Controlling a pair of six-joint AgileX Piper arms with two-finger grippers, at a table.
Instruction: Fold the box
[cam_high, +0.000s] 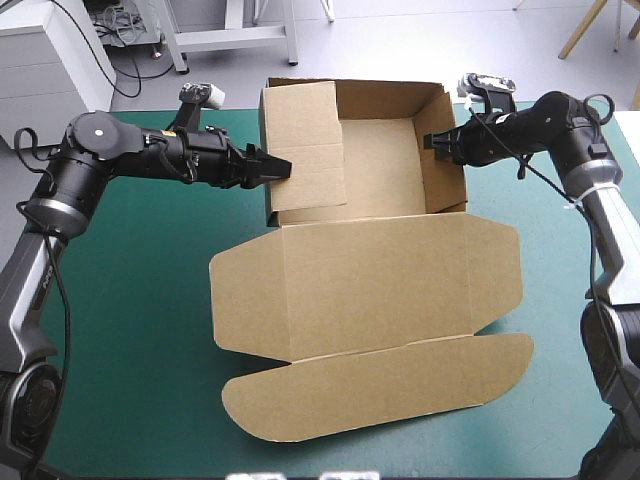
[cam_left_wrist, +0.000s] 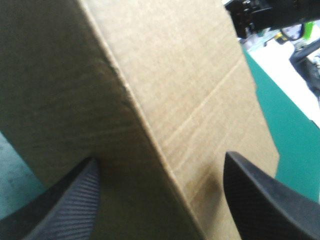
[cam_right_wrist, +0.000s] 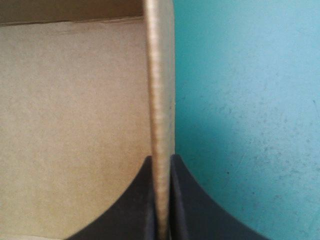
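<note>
The brown box (cam_high: 370, 290) lies mid-table as an open tray toward the far edge, with its lid flat toward the front. Its left wall panel (cam_high: 305, 150) leans inward over the tray. My left gripper (cam_high: 283, 167) is at that panel's outer face. In the left wrist view it (cam_left_wrist: 160, 157) is open, its black fingers (cam_left_wrist: 70, 200) standing either side of a creased board edge (cam_left_wrist: 150, 120). My right gripper (cam_high: 432, 142) is at the tray's right wall (cam_high: 447, 150). In the right wrist view it (cam_right_wrist: 161, 157) is shut on that wall's upright edge (cam_right_wrist: 160, 75), with the tray floor (cam_right_wrist: 75, 125) on one side.
The teal-green cover (cam_high: 130, 330) shows bare to the left and right of the lid and along the front edge. The lid's rounded tuck flap (cam_high: 380, 385) reaches toward the front of the table. The tray's back wall (cam_high: 385, 97) stands near the far edge.
</note>
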